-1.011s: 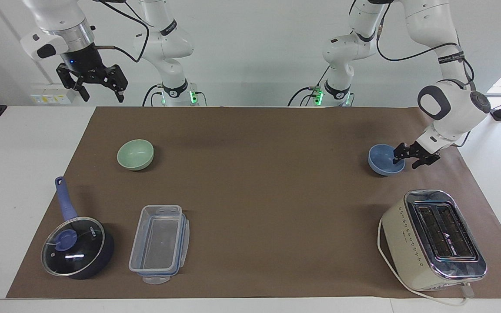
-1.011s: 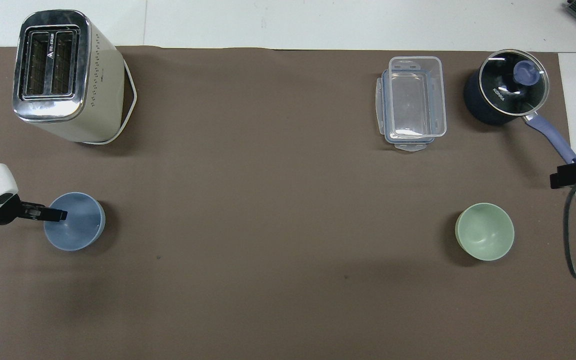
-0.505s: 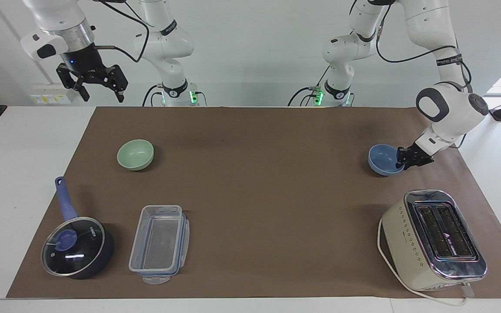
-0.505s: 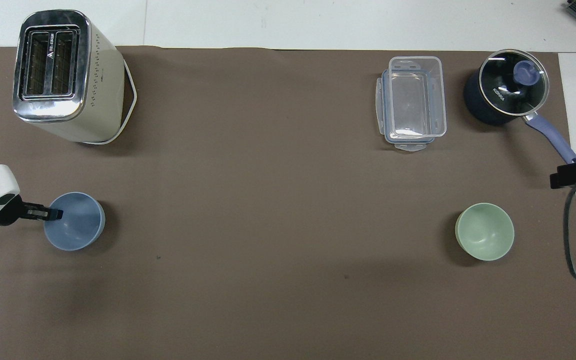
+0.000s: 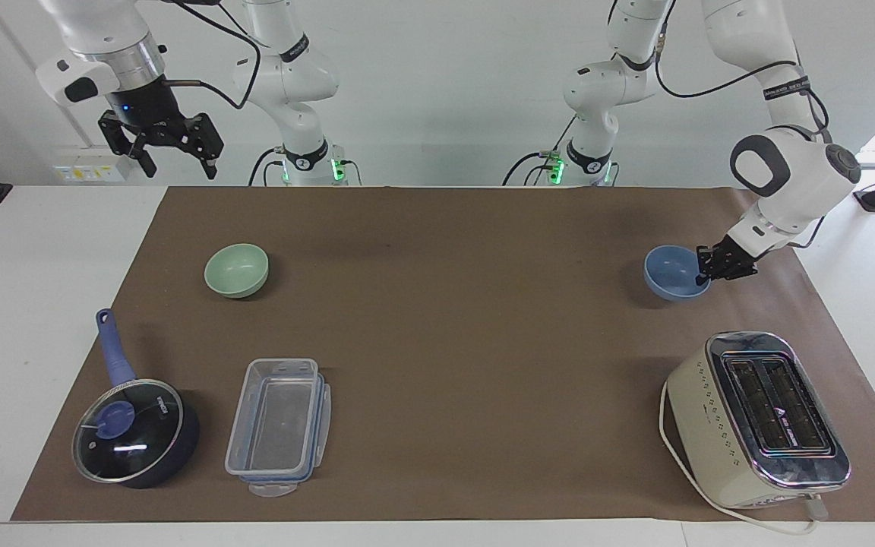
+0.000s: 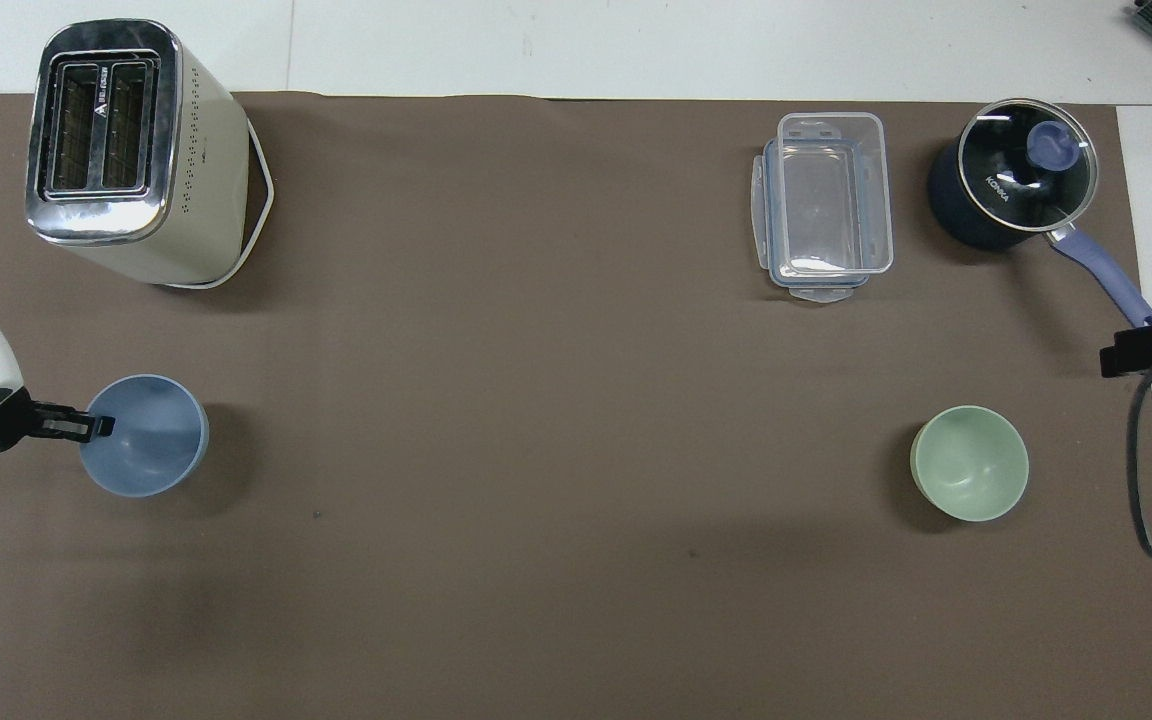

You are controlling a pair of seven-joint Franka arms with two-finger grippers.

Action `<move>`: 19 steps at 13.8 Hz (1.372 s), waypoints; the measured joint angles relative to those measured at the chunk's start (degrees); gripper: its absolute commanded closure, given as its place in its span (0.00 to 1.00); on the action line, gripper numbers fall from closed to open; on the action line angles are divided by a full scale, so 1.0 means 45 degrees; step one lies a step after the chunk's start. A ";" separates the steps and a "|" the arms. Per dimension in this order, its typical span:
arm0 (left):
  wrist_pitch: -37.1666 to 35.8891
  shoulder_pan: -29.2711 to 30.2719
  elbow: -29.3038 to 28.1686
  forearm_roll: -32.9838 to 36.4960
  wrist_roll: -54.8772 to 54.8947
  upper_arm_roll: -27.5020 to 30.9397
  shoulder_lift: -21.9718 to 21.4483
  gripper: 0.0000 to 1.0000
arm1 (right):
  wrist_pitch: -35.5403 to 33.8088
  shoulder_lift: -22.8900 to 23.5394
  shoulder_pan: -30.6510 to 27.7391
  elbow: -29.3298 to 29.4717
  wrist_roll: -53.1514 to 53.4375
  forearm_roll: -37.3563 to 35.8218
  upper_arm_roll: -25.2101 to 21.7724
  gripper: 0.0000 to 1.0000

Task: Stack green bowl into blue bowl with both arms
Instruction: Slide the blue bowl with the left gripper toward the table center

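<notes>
Left gripper (image 5: pixel 703 275) pinches the blue bowl (image 5: pixel 671 272) at its rim's three o'clock in the facing view; right gripper (image 5: pixel 172 156), fingers spread wide, waits aloft; green bowl (image 5: pixel 236 270) untouched.

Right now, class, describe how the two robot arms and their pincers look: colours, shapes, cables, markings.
Both arms are glossy white, built from rounded jointed segments with black rings at the joints. The right arm has a silver wrist band above its black two-fingered right pincer, with black cable looping beside it. The left arm shows a dark round cap, a draped black cable and a black left pincer. Green lights glow at both bases.
</notes>
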 measured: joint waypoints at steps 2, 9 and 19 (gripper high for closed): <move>-0.0094 -0.1061 0.0000 -0.0009 -0.1403 -0.0052 -0.0404 1.00 | 0.0000 0.0000 0.0000 0.0000 0.0000 0.0000 0.0000 0.00; 0.0974 -0.5095 0.0116 -0.0008 -0.6566 -0.0187 -0.0277 1.00 | 0.0000 0.0000 0.0000 0.0000 0.0000 0.0000 0.0000 0.00; 0.3376 -1.0473 0.1099 -0.0007 -1.2691 -0.0270 0.2033 1.00 | 0.0000 -0.0001 0.0000 0.0000 0.0000 0.0000 0.0000 0.00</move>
